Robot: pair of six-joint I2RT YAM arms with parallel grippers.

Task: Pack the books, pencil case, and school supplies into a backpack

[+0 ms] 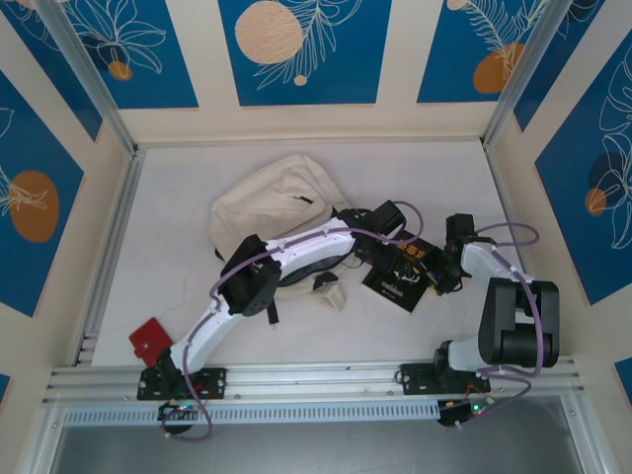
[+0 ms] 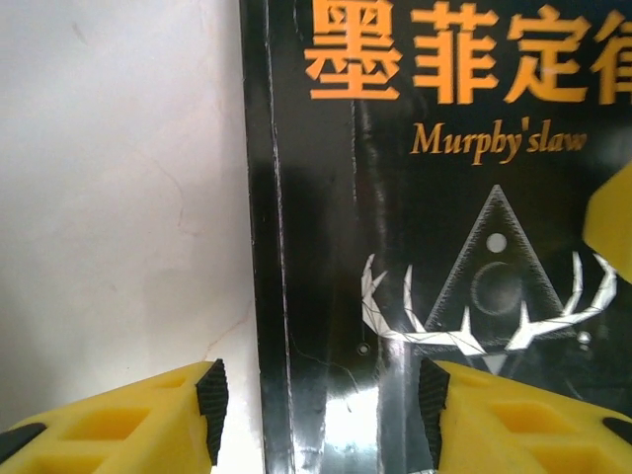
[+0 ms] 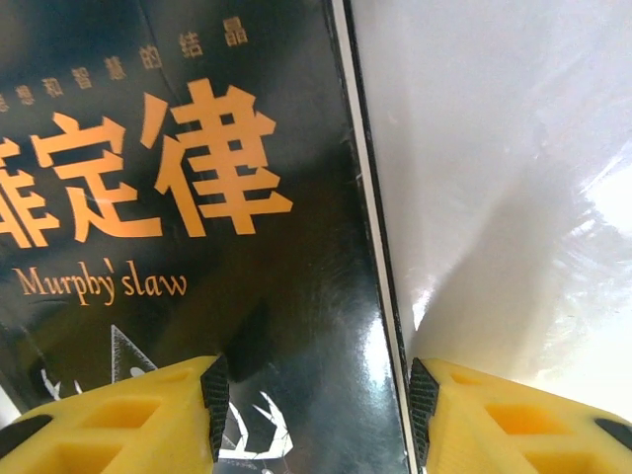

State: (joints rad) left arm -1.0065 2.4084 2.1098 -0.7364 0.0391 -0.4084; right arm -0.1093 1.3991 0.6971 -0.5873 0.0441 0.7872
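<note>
I judge the packing barely begun, as far as I can see. The black book (image 1: 395, 284) with the orange title and white antler emblem lies flat on the desk (image 1: 168, 247), outside the backpack (image 1: 267, 202) and directly beneath both end effectors. The left end effector (image 2: 321, 395) has its fingers apart and straddling the book's spine edge, one finger over bare desk and the other over the cover, so nothing is clamped. The right end effector (image 3: 318, 400) stands the same way at the opposite long edge, fingers apart, one over the cover and one over the desk. The book therefore sits between my two tools and is gripped by neither. The backpack lies slumped beyond and to the left of the left end effector, near the book. The left arm crosses its near side, so I cannot tell whether the two touch. I also cannot tell whether its main zip is open or whether anything is inside, and I count nothing as packed. A small red thing (image 1: 150, 339) lies on the desk well away from both end effectors, near the left arm's base, and is likewise unpacked. My reading of what is left: lift this book off the desk and into the bag, then the red item and the remaining supplies.
</note>
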